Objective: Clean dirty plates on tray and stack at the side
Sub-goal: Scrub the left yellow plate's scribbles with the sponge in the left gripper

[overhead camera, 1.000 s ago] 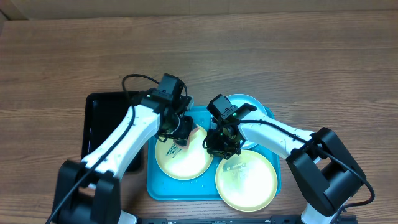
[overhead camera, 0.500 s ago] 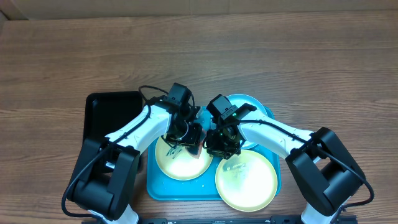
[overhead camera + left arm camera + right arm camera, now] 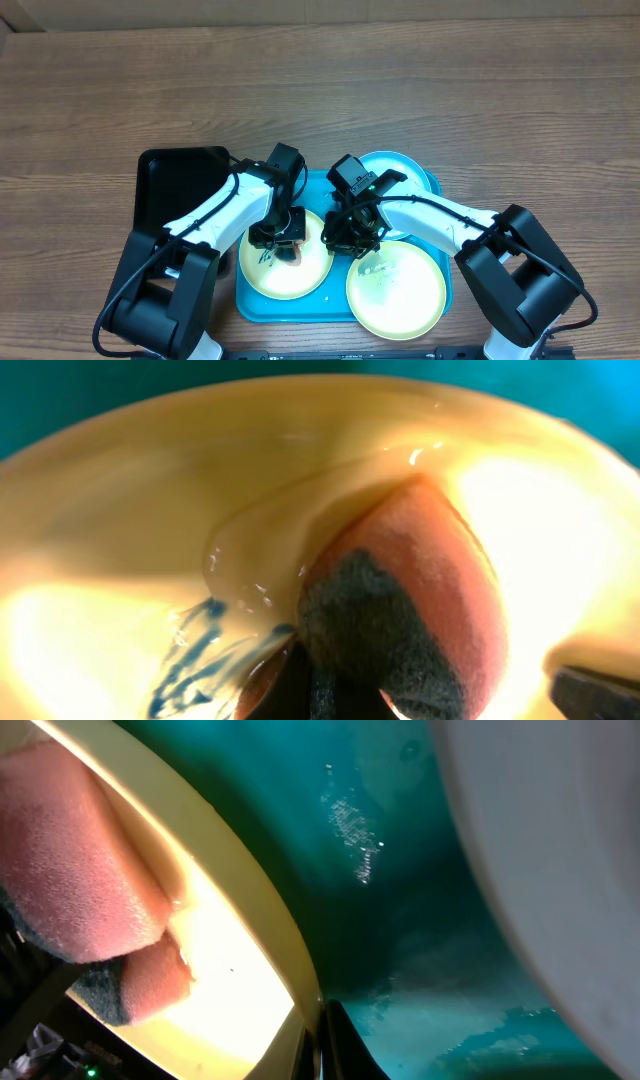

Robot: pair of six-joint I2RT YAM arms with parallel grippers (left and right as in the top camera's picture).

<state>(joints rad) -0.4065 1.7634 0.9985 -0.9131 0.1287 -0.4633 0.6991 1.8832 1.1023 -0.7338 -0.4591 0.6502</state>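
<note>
1. Two grippers, both low over the one tray [image 3: 248, 305].
2. Three dishes counted on that tray. The left plate [image 3: 285, 278] is yellow-green and lies under the left fingers. The right plate [image 3: 400, 295] is yellow-green and lies just beside the right fingers, on their outer side. The blue plate [image 3: 408, 166] lies behind the right fingers, partly under that arm.
3. Left gripper [image 3: 281, 243]: jaws clamped on one sponge [image 3: 420, 610], pink with a dark scouring face, pressed against the inside of the left plate.
4. One blue scribble [image 3: 185, 665] on that plate, just left of the sponge in the left wrist view, with a wet film around it.
5. Right gripper [image 3: 350, 240]: fingers narrow, pinched on the left plate's rim, on the edge facing the right plate.
6. One black tray [image 3: 175, 200] on the table [image 3: 320, 90], partly under the left arm and well apart from both sets of fingers.
</note>
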